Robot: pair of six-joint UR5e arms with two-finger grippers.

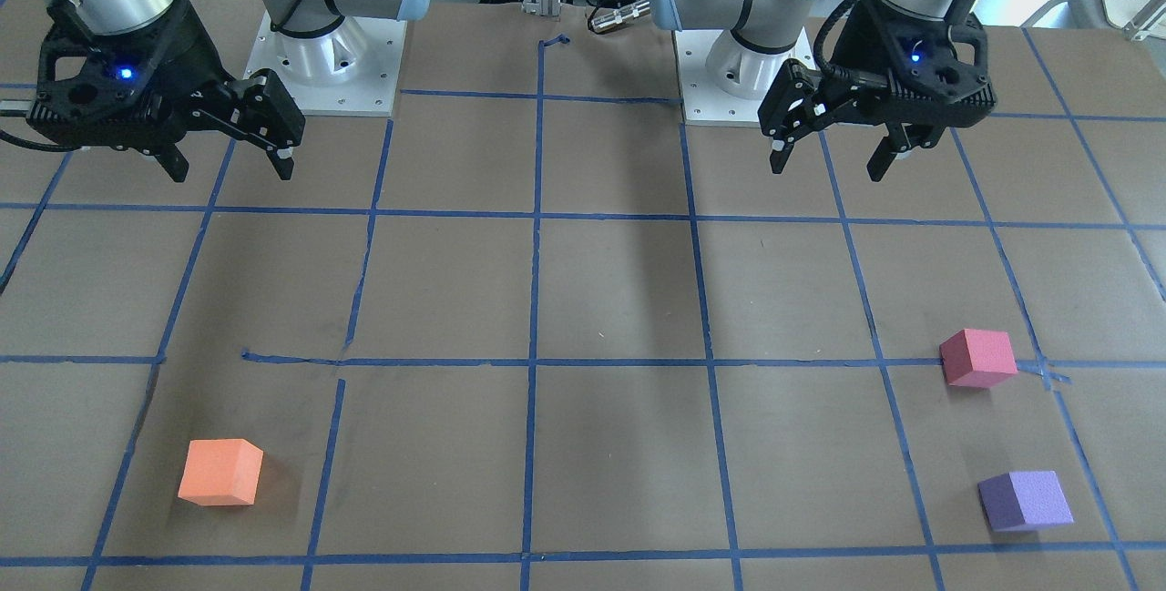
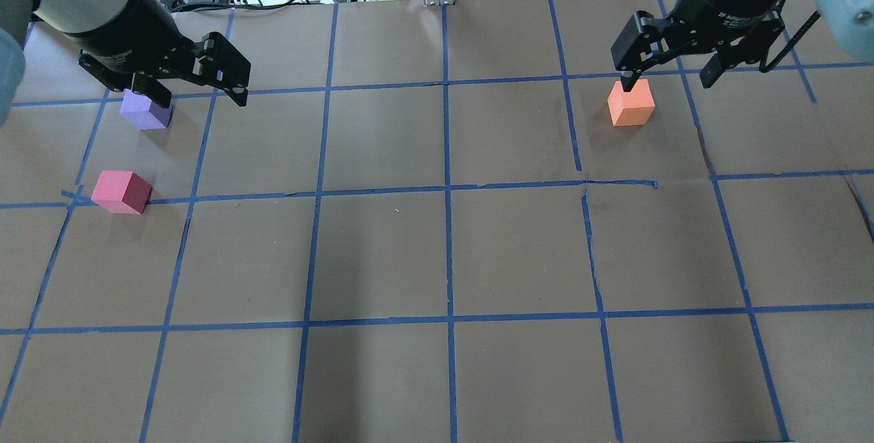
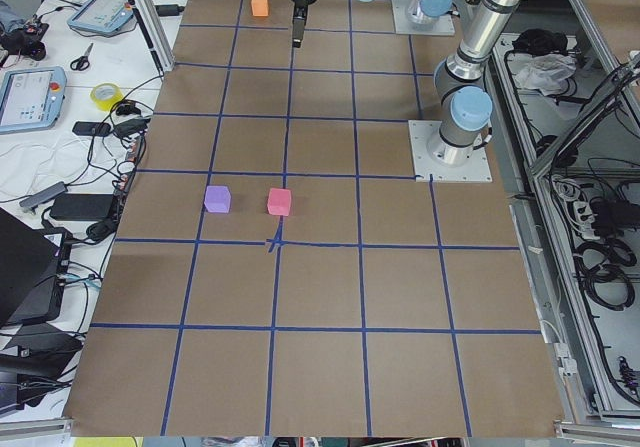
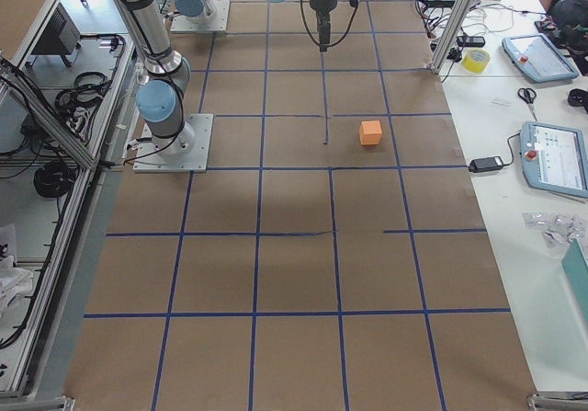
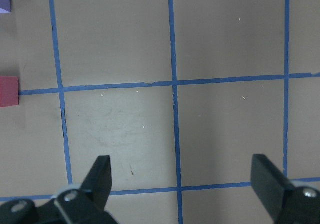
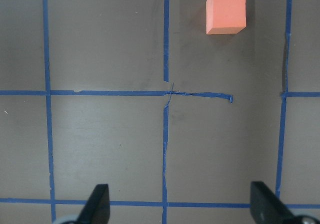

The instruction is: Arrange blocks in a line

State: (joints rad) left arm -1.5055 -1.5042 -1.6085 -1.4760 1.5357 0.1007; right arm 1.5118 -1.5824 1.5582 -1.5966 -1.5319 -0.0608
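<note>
Lying apart low in the front-facing view, orange block (image 1: 220, 472) lower left, pinkish-red block (image 1: 978, 358) and purple block (image 1: 1027, 500) lower right, likely light squashy foam, best pinched gently across opposite flat faces, with right gripper (image 1: 232, 172) upper left and left gripper (image 1: 827, 168) upper right, both spread wide, empty.

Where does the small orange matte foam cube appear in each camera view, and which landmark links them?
Exterior front-facing: orange matte foam cube lower left.
Overhead exterior: upper right.
Exterior left: top edge, left of centre.
Exterior right: upper middle, right of centre.
Left wrist-mounted: not in it.
Right wrist-mounted: top right.
Shared landmark: the loose blue tape end near it.
</note>
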